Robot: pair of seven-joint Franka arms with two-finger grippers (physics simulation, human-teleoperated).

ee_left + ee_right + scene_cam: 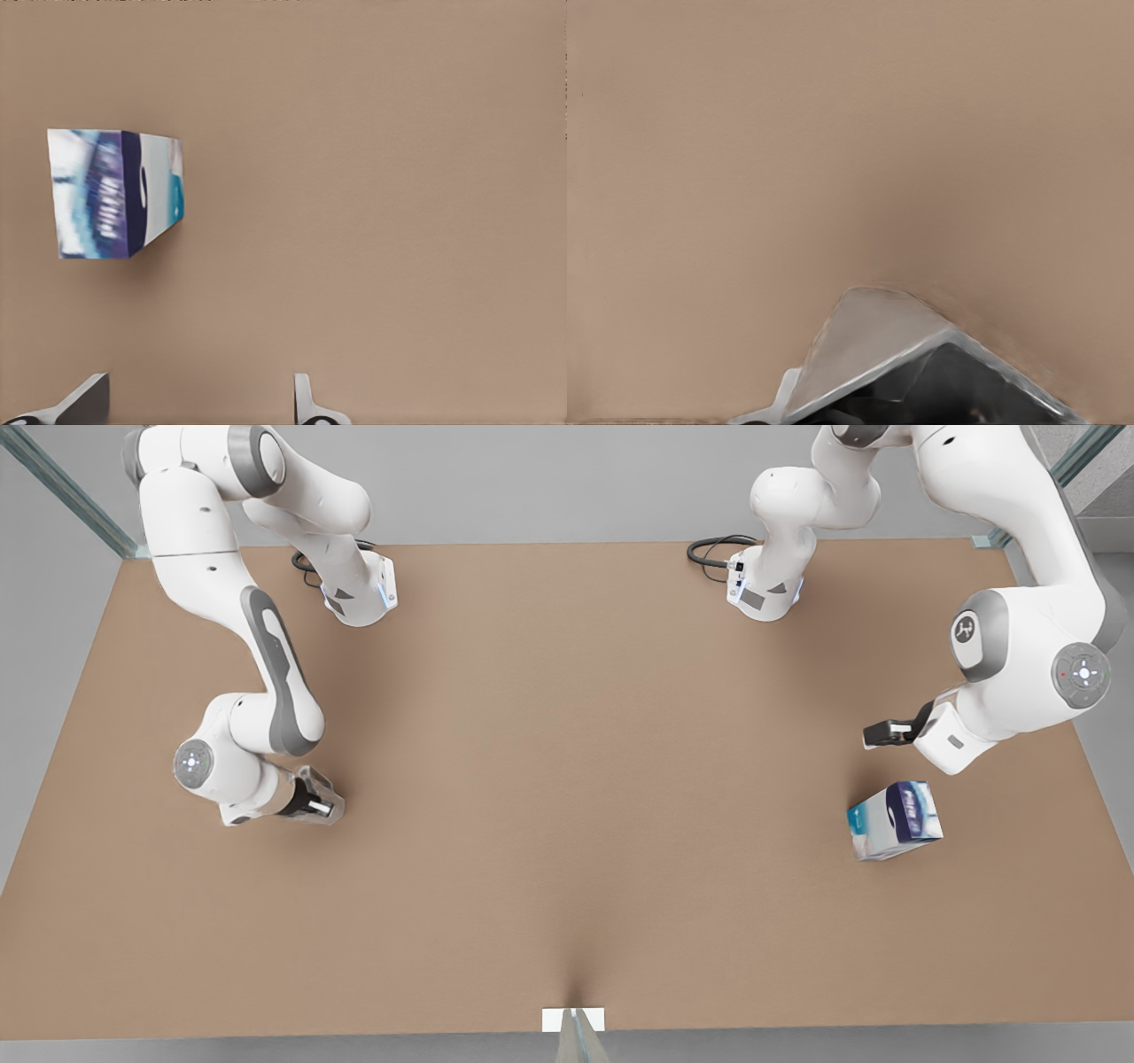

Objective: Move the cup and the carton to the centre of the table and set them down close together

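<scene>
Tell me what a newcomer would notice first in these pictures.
The white and blue carton stands alone on the brown table at the front view's right, with the left end effector open just behind it. At the front view's left, the right end effector is shut on the silvery cup.

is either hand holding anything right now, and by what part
The right hand holds the cup, seemingly by its wall near the rim; the exact spot is hidden. The left hand is open and empty, short of the carton.
</scene>
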